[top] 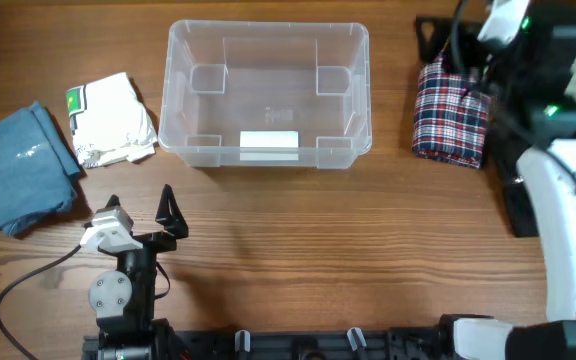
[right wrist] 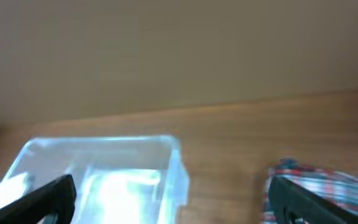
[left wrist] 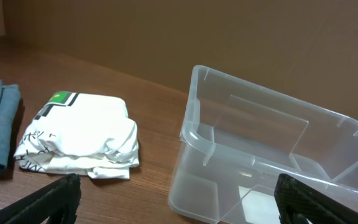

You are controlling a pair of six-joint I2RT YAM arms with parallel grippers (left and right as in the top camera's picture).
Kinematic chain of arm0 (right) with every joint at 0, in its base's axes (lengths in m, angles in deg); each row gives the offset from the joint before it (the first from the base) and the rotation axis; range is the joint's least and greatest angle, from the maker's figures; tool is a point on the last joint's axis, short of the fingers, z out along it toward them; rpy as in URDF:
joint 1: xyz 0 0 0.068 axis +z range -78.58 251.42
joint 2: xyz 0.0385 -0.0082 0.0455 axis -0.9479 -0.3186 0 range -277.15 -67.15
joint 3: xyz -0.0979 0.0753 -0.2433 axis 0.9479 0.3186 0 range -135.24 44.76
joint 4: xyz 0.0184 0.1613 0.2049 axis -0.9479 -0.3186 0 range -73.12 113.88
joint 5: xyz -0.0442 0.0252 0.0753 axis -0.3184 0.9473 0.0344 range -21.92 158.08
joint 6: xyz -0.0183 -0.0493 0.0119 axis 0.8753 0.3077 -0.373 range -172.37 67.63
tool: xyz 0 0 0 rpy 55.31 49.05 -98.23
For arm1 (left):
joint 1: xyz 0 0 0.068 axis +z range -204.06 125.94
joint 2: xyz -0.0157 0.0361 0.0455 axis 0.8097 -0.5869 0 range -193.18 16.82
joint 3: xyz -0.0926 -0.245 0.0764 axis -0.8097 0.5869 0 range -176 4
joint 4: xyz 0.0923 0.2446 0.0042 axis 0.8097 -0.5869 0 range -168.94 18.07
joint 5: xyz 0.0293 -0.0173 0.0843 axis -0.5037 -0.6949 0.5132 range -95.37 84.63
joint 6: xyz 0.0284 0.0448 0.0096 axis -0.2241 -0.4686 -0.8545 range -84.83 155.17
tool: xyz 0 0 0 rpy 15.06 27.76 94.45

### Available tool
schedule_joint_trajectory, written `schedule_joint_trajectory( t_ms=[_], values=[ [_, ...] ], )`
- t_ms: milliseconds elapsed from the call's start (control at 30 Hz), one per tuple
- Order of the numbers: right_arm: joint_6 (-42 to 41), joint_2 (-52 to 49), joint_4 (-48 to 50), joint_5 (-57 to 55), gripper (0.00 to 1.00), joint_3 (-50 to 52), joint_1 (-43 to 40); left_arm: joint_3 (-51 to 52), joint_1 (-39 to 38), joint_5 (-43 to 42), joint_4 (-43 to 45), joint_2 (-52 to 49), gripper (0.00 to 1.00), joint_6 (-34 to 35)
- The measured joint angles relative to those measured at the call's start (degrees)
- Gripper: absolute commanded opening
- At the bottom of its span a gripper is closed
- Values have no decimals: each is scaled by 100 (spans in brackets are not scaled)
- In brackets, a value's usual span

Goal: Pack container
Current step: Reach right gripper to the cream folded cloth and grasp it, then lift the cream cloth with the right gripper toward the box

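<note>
We're looking at a robotics lab bench: left arm (top: pixel 118 290) and right arm (top: pixel 568 220) are standing at a black rail (top: pixel 298 345) edging the wooden table (top: pixel 318 250), a cable (top: pixel 43 265) is trailing across it, and a plain brown wall (left wrist: pixel 229 31) is backing everything.

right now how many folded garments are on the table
5: a blue garment at the far left, a white printed garment just left of the container, a plaid, a black and a cream garment right of it. The last two are partly hidden by the right arm.
</note>
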Motion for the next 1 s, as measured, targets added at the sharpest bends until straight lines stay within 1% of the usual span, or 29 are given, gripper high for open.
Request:
schedule_joint_trajectory(
  t_ms=[67, 200, 267, 300, 367, 400, 433, 467, 500, 567, 633, 733, 900, 1000],
  values=[
    [28, -264, -446, -221, 100, -627, -190, 0, 0, 0, 0, 0, 100, 0],
    [219, -595, -623, -688, 100, -704, -605, 0, 0, 0, 0, 0, 100, 2],
    [42, -629, -675, -957, 100, -704, -813, 0, 0, 0, 0, 0, 100, 2],
    [-195, -629, -699, -1043, 100, -704, -1056, 0, 0, 0, 0, 0, 100, 0],
    [-479, -669, -728, -1025, 96, -704, -1526, 0, 0, 0, 0, 0, 100, 2],
    [-649, -782, -772, -929, 95, -704, -1996, 0, 0, 0, 0, 0, 100, 0],
    [-730, -890, -833, -876, 95, -704, -2286, 0, 0, 0, 0, 0, 100, 2],
    [-870, -1113, -938, -776, 95, -706, -2693, 0, 0, 0, 0, 0, 100, 0],
    [-927, -1217, -968, -726, 96, -706, -2841, 0, 0, 0, 0, 0, 100, 0],
    [-1075, -1744, -997, -446, 96, -704, -3449, 0, 0, 0, 0, 0, 100, 0],
    [-1071, -2070, -901, -170, 96, -704, -3781, 0, 0, 0, 0, 0, 100, 2],
    [-1047, -2562, -835, 44, 97, -704, -4035, 0, 0, 0, 0, 0, 100, 0],
    [-927, -3298, -787, 107, 97, -704, -4186, 0, 0, 0, 0, 0, 100, 2],
    [-894, -3609, -553, 127, 97, -704, -4190, 0, 0, 0, 0, 0, 100, 0]
  ],
)
